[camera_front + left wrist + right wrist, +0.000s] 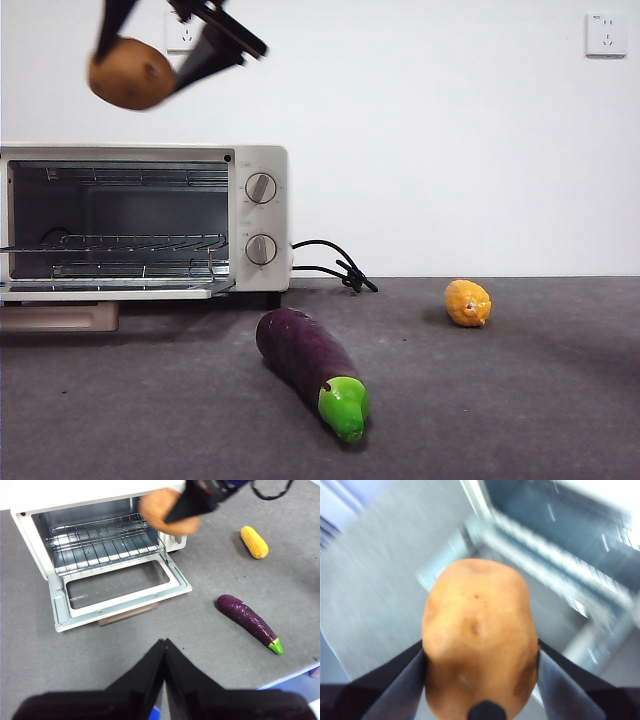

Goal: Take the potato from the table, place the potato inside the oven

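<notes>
My right gripper (140, 62) is shut on the brown-orange potato (131, 73), high in the air above the cream-white oven (258, 215). The right wrist view fills with the potato (479, 635) squeezed between both jaws, with the oven's open door blurred beyond it. From the left wrist I see the same potato (167, 512) and the right gripper (187, 511) hovering over the oven (37, 540), whose door lies folded down and whose rack is bare. My left gripper (164, 645) is shut, holds nothing and hangs over the grey table (210, 630) in front of the oven.
A purple eggplant (310, 368) with a green tip lies on the table before the oven. A bumpy yellow fruit (467, 302) sits to the right. The oven's black cord (335, 265) trails beside it. The table's front edge (292, 676) shows in the left wrist view.
</notes>
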